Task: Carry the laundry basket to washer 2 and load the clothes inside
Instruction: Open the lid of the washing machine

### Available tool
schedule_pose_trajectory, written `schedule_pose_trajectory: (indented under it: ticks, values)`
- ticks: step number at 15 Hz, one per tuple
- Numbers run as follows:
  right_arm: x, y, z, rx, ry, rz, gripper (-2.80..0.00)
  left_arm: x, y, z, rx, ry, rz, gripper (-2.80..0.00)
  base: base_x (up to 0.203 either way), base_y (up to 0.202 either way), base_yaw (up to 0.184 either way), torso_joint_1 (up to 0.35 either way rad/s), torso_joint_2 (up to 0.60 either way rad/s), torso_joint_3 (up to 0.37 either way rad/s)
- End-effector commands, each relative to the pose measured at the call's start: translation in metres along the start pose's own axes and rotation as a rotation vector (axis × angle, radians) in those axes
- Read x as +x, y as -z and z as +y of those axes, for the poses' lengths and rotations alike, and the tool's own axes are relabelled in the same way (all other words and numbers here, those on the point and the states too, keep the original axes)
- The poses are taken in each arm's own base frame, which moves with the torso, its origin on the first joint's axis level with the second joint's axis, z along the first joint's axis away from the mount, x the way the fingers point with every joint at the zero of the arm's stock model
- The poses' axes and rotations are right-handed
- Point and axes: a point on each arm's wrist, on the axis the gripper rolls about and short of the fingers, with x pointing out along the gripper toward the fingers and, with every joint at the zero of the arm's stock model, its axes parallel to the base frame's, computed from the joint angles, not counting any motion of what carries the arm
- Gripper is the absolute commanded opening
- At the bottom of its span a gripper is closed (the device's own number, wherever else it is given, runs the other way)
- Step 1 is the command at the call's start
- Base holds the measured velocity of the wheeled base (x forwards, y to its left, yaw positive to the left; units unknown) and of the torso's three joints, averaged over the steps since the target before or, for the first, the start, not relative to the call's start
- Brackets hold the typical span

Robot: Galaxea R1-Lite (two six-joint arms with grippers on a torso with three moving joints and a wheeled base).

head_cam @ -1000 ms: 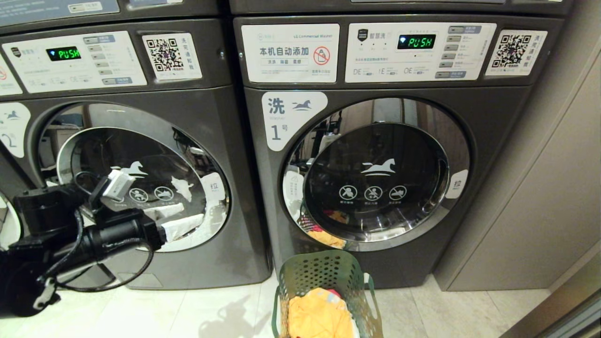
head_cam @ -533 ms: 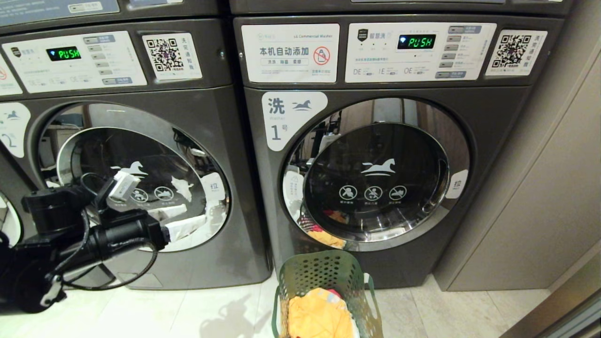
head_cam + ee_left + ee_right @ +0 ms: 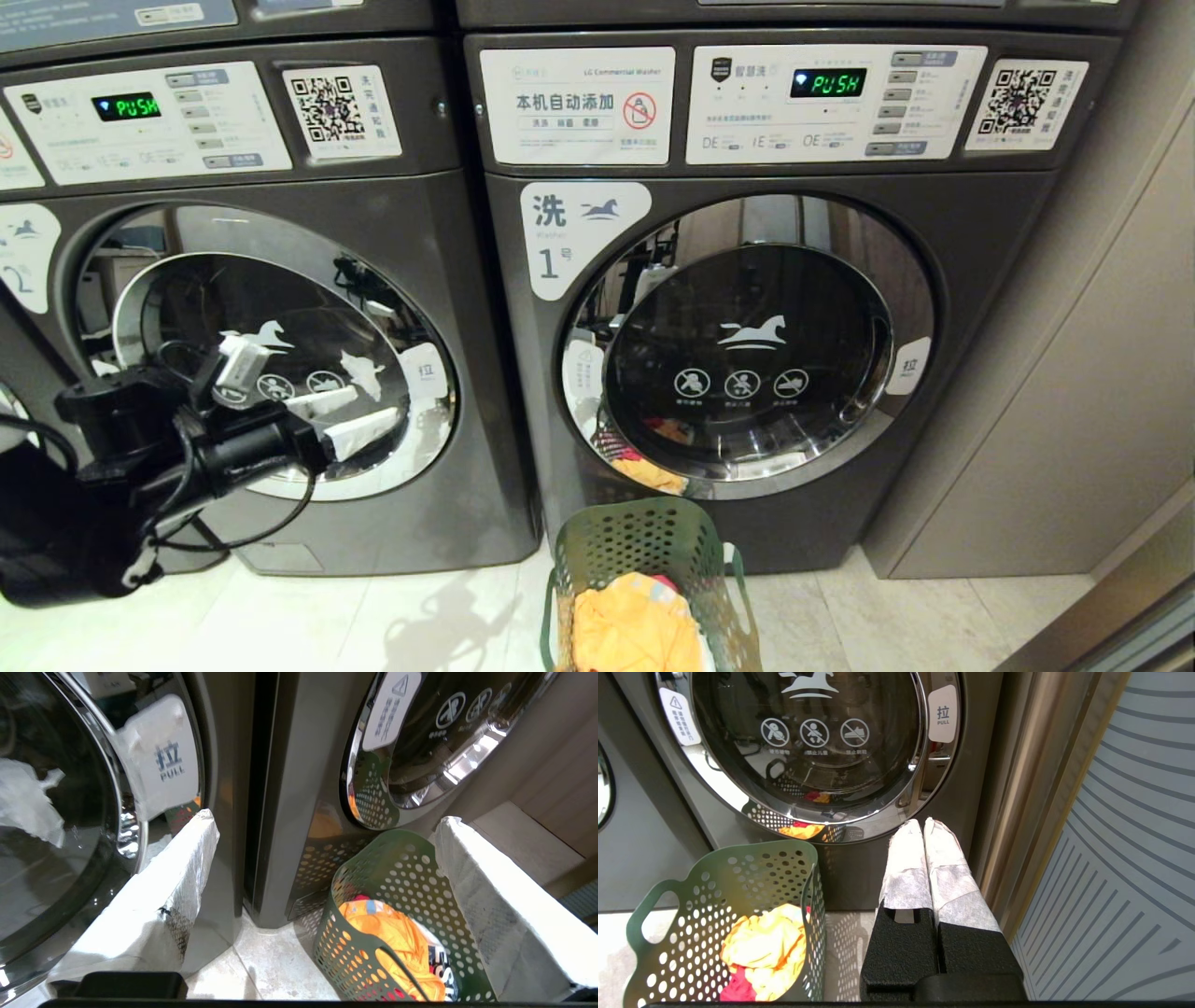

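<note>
**Green basket, light load, grip at the handles**

Dark green perforated plastic laundry basket [image 3: 653,579] stands on the floor before the grey washer marked "1" [image 3: 747,355] (not washer 2 [image 3: 261,373]). Soft yellow-orange clothes [image 3: 761,947] weigh little; its stiff cut-out handle [image 3: 656,919] suits gripping. Left pincer [image 3: 322,896] gapes wide, empty; right pincer [image 3: 924,858] is closed, empty.

The black left arm with its white-wrapped left gripper [image 3: 341,420] is moving in front of the dark grey front-load washer 2 [image 3: 280,373]. Its fingers [image 3: 322,403], spread wide, now sit low on the round chrome-rimmed glass door [image 3: 373,280], below the torn white sticker. The boxy black wrist has shifted right, and the dark elbow at the frame's left edge has dropped lower and further out of view.
</note>
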Motion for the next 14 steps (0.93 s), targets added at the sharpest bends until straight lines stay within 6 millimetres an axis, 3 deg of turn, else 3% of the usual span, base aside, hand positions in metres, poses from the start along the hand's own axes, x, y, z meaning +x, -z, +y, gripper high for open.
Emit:
schedule_pose_trajectory:
  ticks: [1, 3, 5, 9, 10, 12, 14]
  values:
    - [0.002, 0.009, 0.000, 0.000, 0.002, 0.034, -2.80, 0.006, 0.036, 0.016, -0.038, 0.025, 0.025, 0.00, 0.000, 0.000, 0.000, 0.000, 0.00, 0.000]
    - [0.002, 0.009, 0.000, 0.000, 0.000, 0.034, -2.80, 0.007, 0.050, 0.022, -0.018, 0.190, -0.017, 0.00, 0.000, 0.000, 0.000, 0.000, 0.00, 0.000]
    - [0.002, 0.009, 0.000, 0.000, 0.000, 0.034, -2.80, 0.011, 0.050, 0.028, 0.001, 0.242, -0.043, 0.00, 0.000, 0.000, 0.000, 0.000, 0.00, 0.000]
    - [0.002, 0.009, 0.000, 0.000, 0.000, 0.034, -2.80, 0.037, 0.043, 0.047, 0.051, 0.179, -0.068, 0.00, 0.000, 0.000, 0.000, 0.000, 0.00, 0.000]
    - [0.002, 0.009, 0.000, 0.000, 0.000, 0.034, -2.80, 0.046, 0.044, 0.050, 0.059, 0.093, -0.062, 0.00, 0.000, 0.000, 0.000, 0.000, 0.00, 0.000]
    - [0.002, 0.009, 0.000, 0.000, 0.000, 0.034, -2.80, 0.060, 0.057, 0.051, 0.045, 0.071, -0.030, 0.00, 0.000, 0.000, 0.000, 0.000, 0.00, 0.000]
    - [0.002, 0.009, 0.000, 0.000, 0.001, 0.034, -2.80, 0.069, 0.057, 0.063, 0.087, 0.060, -0.047, 0.00, 0.000, 0.000, 0.000, 0.000, 0.00, 0.000]
